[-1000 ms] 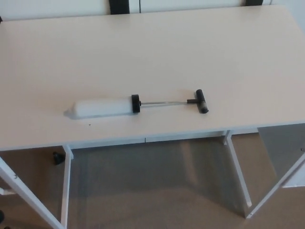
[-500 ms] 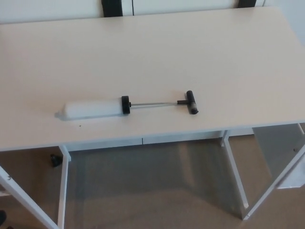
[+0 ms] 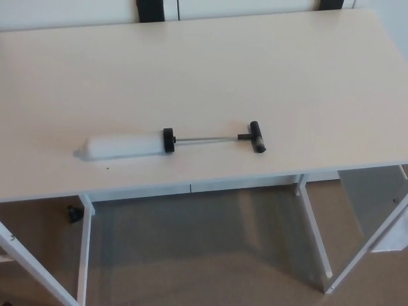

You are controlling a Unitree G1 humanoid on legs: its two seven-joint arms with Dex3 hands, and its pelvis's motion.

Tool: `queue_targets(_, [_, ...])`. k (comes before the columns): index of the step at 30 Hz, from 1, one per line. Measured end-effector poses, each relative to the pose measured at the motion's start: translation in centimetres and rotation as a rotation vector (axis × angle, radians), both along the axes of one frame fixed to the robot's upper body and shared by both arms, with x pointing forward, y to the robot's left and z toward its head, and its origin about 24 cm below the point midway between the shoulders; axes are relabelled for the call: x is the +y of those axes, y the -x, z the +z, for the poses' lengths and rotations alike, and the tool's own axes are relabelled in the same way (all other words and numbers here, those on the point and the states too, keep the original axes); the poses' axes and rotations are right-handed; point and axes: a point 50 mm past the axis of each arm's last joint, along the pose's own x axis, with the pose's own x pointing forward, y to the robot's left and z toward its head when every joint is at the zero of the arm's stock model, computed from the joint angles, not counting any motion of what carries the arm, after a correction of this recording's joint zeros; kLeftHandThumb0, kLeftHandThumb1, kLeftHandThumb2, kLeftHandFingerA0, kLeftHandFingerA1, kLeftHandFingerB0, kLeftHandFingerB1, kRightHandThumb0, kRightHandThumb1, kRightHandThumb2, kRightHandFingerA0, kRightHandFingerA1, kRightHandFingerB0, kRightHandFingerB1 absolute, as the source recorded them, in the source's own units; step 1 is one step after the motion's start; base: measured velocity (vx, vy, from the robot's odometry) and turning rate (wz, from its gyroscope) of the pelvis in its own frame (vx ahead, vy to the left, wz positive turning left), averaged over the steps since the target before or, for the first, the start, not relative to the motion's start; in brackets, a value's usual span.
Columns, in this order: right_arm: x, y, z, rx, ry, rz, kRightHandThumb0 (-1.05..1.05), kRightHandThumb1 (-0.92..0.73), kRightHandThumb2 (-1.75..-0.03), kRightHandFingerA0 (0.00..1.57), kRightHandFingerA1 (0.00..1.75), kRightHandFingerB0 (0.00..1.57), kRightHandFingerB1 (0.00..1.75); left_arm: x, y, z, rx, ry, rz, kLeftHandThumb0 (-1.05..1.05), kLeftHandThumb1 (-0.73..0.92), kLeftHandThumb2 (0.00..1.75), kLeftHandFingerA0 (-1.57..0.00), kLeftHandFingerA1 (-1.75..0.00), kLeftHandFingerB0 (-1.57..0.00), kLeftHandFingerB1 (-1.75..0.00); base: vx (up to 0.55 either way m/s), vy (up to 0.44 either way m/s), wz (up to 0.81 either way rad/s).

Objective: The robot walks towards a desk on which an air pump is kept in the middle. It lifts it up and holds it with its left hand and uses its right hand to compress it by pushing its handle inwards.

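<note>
The air pump lies flat on the pale desk (image 3: 204,64), near its front edge and a little left of centre. Its white barrel (image 3: 121,145) points left and ends in a black collar (image 3: 168,140). A thin metal rod (image 3: 207,138) runs right from the collar, fully drawn out, to a black T-handle (image 3: 256,136). Neither of my hands shows in the head view.
The desk's front edge (image 3: 191,186) crosses the lower middle of the view, with white legs (image 3: 313,236) below it on a beige floor. A small dark object (image 3: 75,213) sits on the floor under the left side. Dark upright strips (image 3: 150,9) show beyond the far edge.
The whole picture shifted left and slightly down between one second ago and half a second ago, so the camera moved. Since then nothing has changed; the pump lies where it was.
</note>
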Motion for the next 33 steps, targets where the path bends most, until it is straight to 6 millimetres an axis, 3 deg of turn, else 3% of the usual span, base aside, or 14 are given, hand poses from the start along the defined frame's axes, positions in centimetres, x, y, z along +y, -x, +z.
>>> queue_targets(3, [0.0, 0.1, 0.1, -0.004, 0.006, -0.001, -0.32, -0.67, -0.6, 0.73, 0.55, 0.53, 0.43, 0.2, 1.5, 1.2, -0.066, 0.005, 0.104, -0.27, 0.65, 0.59, 0.0, 0.0, 0.0, -0.04, 0.0, 0.0, 0.0])
queue_targets(8, [-0.1, -0.3, 0.5, -0.026, 0.014, 0.008, -0.33, -0.67, -0.6, 0.75, 0.55, 0.53, 0.43, 3.4, 4.0, 4.6, -0.143, -0.103, 0.242, -0.25, 0.63, 0.58, 0.0, -0.21, 0.0, -0.22, 0.0, 0.0, 0.0])
queue_targets(9, [-0.1, -0.4, 0.5, -0.031, 0.015, 0.01, -0.35, -0.67, -0.6, 0.76, 0.55, 0.53, 0.42, 4.0, 4.3, 5.4, -0.16, -0.129, 0.262, -0.23, 0.54, 0.71, -0.03, -0.19, -0.05, -0.19, 0.0, 0.0, 0.0])
queue_targets(14, [-0.1, -0.7, 0.7, -0.041, 0.016, 0.014, -0.33, -0.66, -0.6, 0.77, 0.56, 0.55, 0.44, 6.4, 4.4, 9.7, -0.268, -0.271, 0.296, -0.24, 0.54, 0.68, -0.04, -0.2, -0.07, -0.28, 0.0, 0.0, 0.0])
queue_targets(15, [-0.1, -0.9, 0.7, -0.047, 0.017, 0.015, -0.33, -0.66, -0.6, 0.77, 0.56, 0.55, 0.44, 7.3, 3.8, 12.4, -0.338, -0.353, 0.287, -0.24, 0.54, 0.68, -0.04, -0.2, -0.07, -0.28, 0.0, 0.0, 0.0])
queue_targets(18, [-0.1, -1.0, 0.7, -0.049, 0.017, 0.016, -0.33, -0.67, -0.6, 0.76, 0.59, 0.55, 0.44, 8.0, 2.4, 16.3, -0.454, -0.463, 0.253, -0.2, 0.57, 0.59, -0.06, -0.25, -0.1, -0.28, 0.0, 0.0, 0.0])
queue_targets(19, [-0.1, -1.0, 0.7, -0.049, 0.017, 0.016, -0.33, -0.68, -0.6, 0.76, 0.61, 0.56, 0.44, 8.0, 1.2, 19.1, -0.536, -0.539, 0.213, -0.25, 0.47, 0.95, -0.03, -0.51, 0.0, -0.47, 0.0, 0.0, 0.0])
queue_targets(20, [-0.1, -1.0, 0.7, -0.049, 0.017, 0.016, -0.33, -0.68, -0.6, 0.76, 0.61, 0.56, 0.44, 8.0, 1.2, 19.1, -0.536, -0.539, 0.213, -0.25, 0.47, 0.95, -0.03, -0.51, 0.0, -0.47, 0.0, 0.0, 0.0])
queue_targets(26, [0.0, -1.0, 0.8, -0.052, 0.017, 0.019, -0.34, -0.65, -0.59, 0.75, 0.59, 0.54, 0.43, 6.5, -3.1, 25.6, -0.754, -0.69, 0.065, -0.25, 0.4, 0.91, -0.01, -0.49, 0.0, -0.47, 0.0, 0.0, 0.0])
queue_targets(27, [0.0, -1.1, 0.8, -0.052, 0.017, 0.021, -0.34, -0.65, -0.59, 0.76, 0.6, 0.55, 0.43, 6.0, -4.1, 26.5, -0.789, -0.708, 0.031, -0.41, 0.47, 0.6, -0.18, -0.35, -0.17, -0.31, 0.0, 0.0, 0.0])
queue_targets(28, [0.0, -1.1, 0.8, -0.052, 0.017, 0.022, -0.34, -0.65, -0.59, 0.76, 0.6, 0.55, 0.43, 5.5, -4.9, 27.3, -0.816, -0.723, -0.001, -0.41, 0.47, 0.6, -0.18, -0.35, -0.17, -0.31, 0.0, 0.0, 0.0])
queue_targets(29, [0.0, -1.1, 0.8, -0.052, 0.017, 0.022, -0.32, -0.66, -0.59, 0.77, 0.6, 0.55, 0.44, 5.5, -4.9, 27.3, -0.816, -0.723, -0.001, -0.23, 0.33, 0.87, -0.08, -0.51, -0.07, -0.49, 0.0, 0.0, 0.0])
queue_targets(32, [0.1, -1.1, 0.8, -0.052, 0.016, 0.028, -0.32, -0.66, -0.59, 0.77, 0.6, 0.55, 0.44, 3.1, -7.9, 30.2, -0.915, -0.782, -0.125, -0.23, 0.33, 0.87, -0.08, -0.51, -0.07, -0.49, 0.0, 0.0, 0.0])
queue_targets(33, [0.1, -1.1, 0.8, -0.051, 0.016, 0.028, -0.31, -0.68, -0.59, 0.77, 0.6, 0.56, 0.45, 2.5, -8.5, 30.6, -0.935, -0.79, -0.15, -0.39, 0.47, 0.55, -0.2, -0.32, -0.16, -0.27, 0.0, 0.0, 0.0])
